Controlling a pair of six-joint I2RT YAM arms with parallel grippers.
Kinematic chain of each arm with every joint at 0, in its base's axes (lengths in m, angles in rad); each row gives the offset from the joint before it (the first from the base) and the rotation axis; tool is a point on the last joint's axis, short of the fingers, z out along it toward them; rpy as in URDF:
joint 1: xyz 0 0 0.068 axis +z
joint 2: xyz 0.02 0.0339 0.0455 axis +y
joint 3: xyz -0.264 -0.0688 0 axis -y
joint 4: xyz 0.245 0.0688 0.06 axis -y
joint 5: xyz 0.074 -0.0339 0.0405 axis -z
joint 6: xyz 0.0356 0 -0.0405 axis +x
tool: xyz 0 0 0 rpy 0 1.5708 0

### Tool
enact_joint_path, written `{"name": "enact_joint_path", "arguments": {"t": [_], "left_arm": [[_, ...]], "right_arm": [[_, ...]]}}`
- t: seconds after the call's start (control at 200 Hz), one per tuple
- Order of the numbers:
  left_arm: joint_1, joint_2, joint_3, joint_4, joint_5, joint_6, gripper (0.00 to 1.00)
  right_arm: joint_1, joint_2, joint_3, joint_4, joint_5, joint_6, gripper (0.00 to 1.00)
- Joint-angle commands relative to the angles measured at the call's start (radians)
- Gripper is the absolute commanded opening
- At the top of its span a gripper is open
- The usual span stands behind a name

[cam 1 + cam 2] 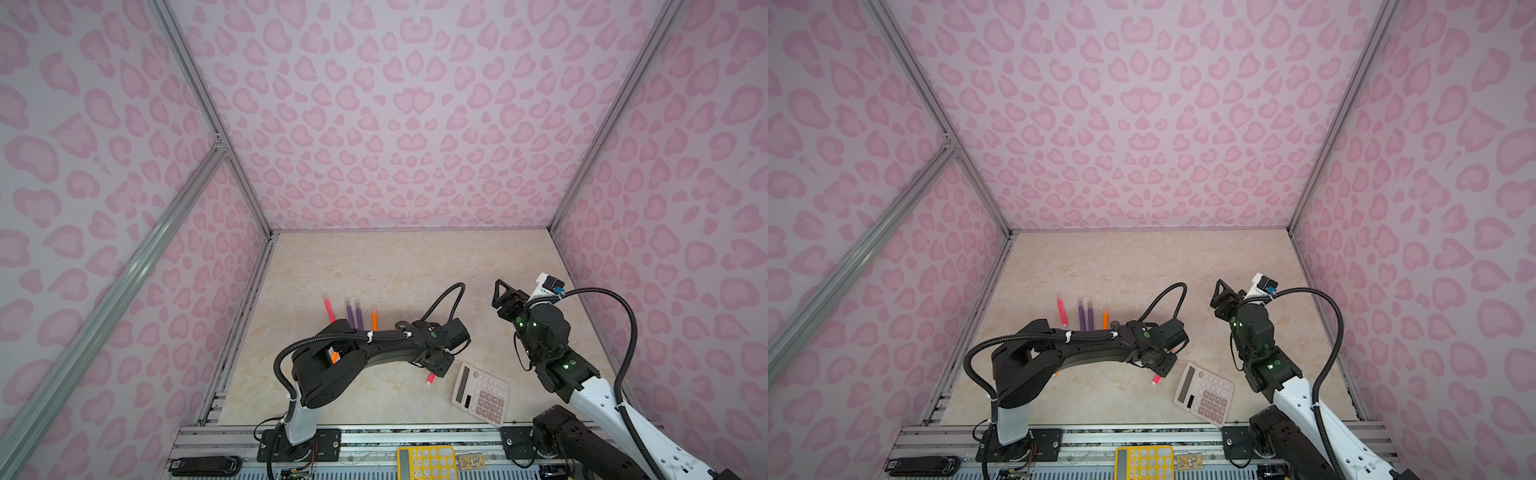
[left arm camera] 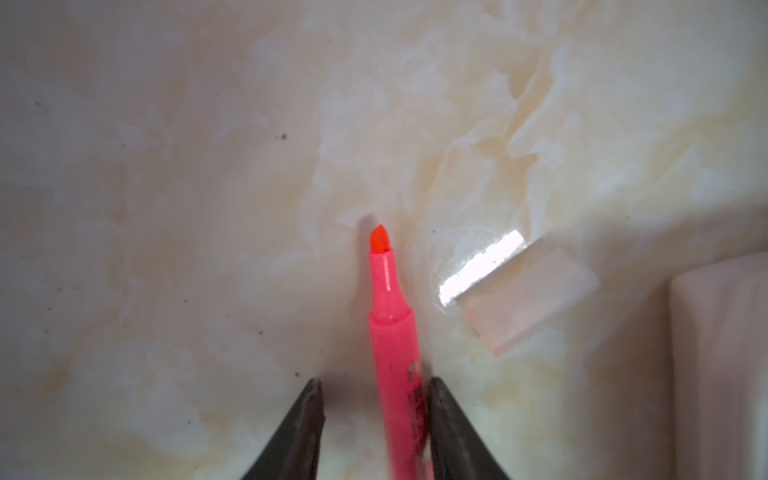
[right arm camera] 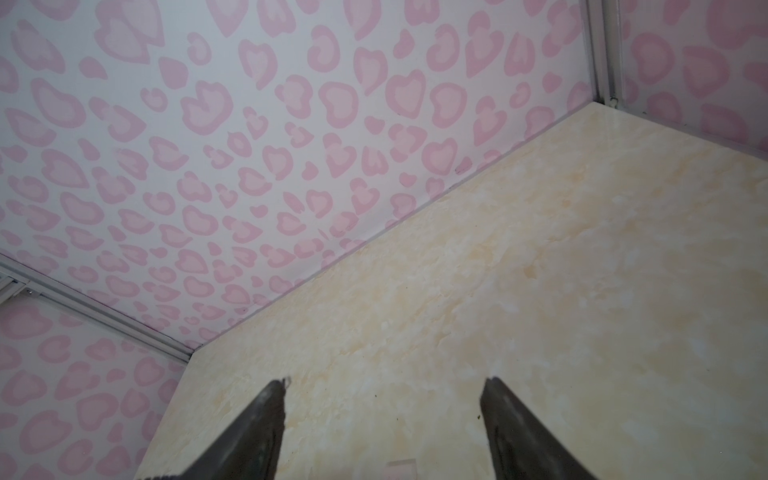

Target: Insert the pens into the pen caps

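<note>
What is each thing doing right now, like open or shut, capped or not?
pink pen, uncapped, tip bare.
left end effector, open around the pink pen, not yet clamped.
clear cap, empty, lying on its side beside the tip.
right end effector, open, empty.
pink calculator, flat, keys up.
row of four pens, lying side by side; caps too faint to tell.
</note>
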Motion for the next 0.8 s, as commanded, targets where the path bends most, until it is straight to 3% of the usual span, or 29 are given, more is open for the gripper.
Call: {"name": "enact_joint_path", "arguments": {"t": [0.0,0.195,0.31,0.485,0.61,0.8], "left_arm": [[0.018,0.013,-0.018,-0.010,0.056,0.002,0.29],[0.074,-0.053,-0.078,0.025,0.043,-0.015,0.04],[0.117,-0.155,-0.145,0.050,-0.029,-0.026,0.03],[0.155,-0.380,-0.274,0.092,-0.168,-0.060,0.03],[0.166,-0.547,-0.361,0.125,-0.253,-0.105,0.03],[0.168,-0.719,-0.447,0.166,-0.288,-0.129,0.03]], "right_arm": [[0.001,0.017,0.011,-0.003,-0.017,0.007,0.75],[0.002,0.053,0.026,-0.029,-0.074,0.037,0.74],[0.043,0.106,0.055,-0.071,-0.092,0.047,0.73],[0.220,0.245,0.143,-0.207,0.045,0.035,0.73],[0.318,0.395,0.266,-0.420,0.136,0.037,0.73],[0.333,0.577,0.419,-0.735,0.097,0.006,0.78]]}}
